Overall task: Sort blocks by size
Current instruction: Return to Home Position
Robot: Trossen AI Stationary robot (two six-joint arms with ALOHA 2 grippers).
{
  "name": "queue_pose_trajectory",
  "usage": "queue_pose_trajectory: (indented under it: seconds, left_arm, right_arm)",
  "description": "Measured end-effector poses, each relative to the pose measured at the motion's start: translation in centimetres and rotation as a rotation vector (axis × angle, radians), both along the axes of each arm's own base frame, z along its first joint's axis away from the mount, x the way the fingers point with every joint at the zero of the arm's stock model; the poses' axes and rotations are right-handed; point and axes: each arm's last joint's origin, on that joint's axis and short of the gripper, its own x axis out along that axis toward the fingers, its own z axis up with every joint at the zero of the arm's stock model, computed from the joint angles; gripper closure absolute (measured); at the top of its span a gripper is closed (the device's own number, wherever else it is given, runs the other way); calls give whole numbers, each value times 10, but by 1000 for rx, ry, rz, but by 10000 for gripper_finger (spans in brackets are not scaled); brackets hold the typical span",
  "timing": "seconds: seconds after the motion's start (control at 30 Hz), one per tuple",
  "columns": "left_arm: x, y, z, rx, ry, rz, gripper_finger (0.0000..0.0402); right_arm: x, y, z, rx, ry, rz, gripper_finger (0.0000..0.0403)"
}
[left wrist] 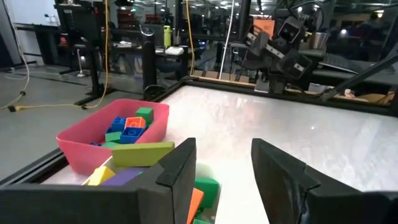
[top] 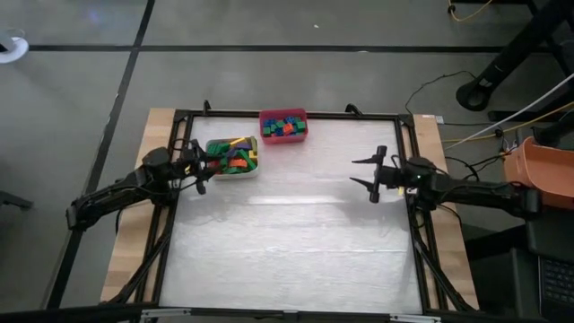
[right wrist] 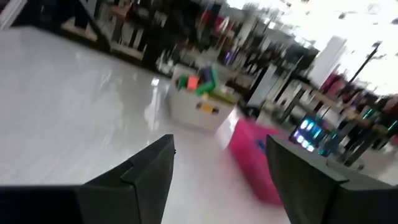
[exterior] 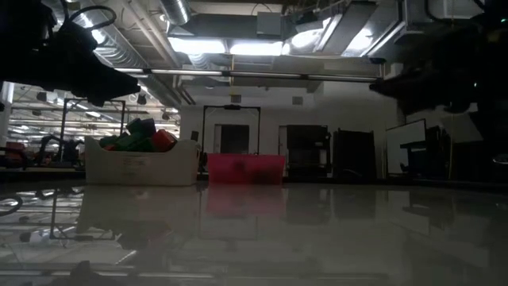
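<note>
High view: left end effector [top: 206, 167], fingers apart, hangs at the edge of the white bin [top: 235, 176]. Blocks [top: 235, 158] fill it and the red bin [top: 283, 112]. Right end effector [top: 360, 170], fingers apart, hangs above the counter [top: 287, 242]. Low view: blocks heap past the white rim.

White bin [top: 255, 172]: blocks [top: 235, 157] green, purple, orange, yellow, a bit of red. Red bin [top: 283, 141], pinker in the wrist views: blocks blue, green, orange. Left wrist view, close up: yellow-green bar, yellow piece, purple piece, green and orange ones below. Table [top: 296, 242] glossy white, faint pale streaks; light wood edges; black frame [top: 287, 114]. Left gripper [left wrist: 221, 171] black. Right gripper [top: 353, 170] black, arms dark too. Floor [top: 90, 72] grey with dark lines. Orange tub [top: 538, 166] off the right edge. Yellow cable [top: 466, 13] on the floor.
</note>
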Motion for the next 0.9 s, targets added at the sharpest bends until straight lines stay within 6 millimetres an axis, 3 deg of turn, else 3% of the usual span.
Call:
queue_pose_trajectory:
  seconds: [0.9]
  left_arm:
    - [0, 0, 0, -3, 2, 0, 258]
  right_arm:
    - [-7, 3, 11, -38, -109, 22, 152]
